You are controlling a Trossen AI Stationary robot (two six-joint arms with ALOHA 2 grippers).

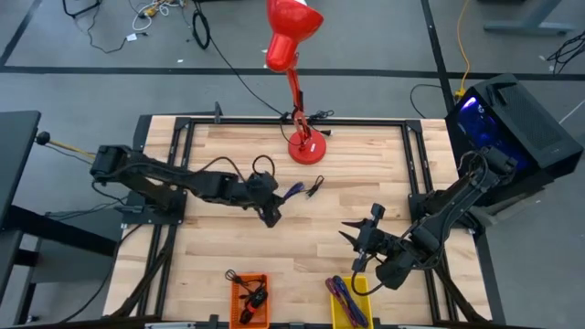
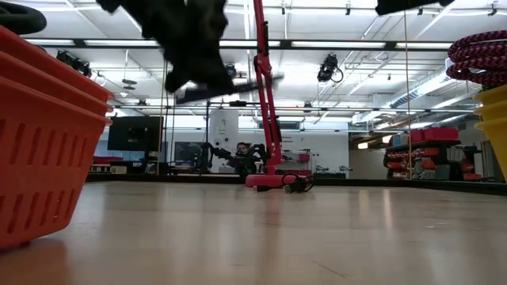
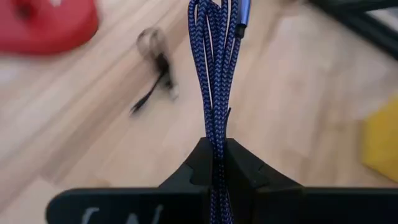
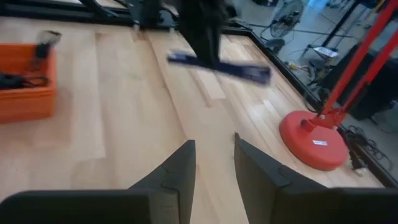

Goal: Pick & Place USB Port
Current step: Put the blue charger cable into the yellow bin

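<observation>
My left gripper (image 3: 214, 163) pinches the blue braided USB cable (image 3: 214, 68), lifted above mid-worktop. Next I judge it goes to the yellow bin (image 1: 350, 306) at the near edge; my right gripper (image 4: 214, 163) waits open.

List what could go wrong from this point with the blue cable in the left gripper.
The left gripper pinches the folded blue cable at one spot, so the loose strands may slip or swing during travel. The black cable still lies near the red lamp; a dangling end could drag it. The open right gripper waits near the yellow bin, risking a collision.
</observation>
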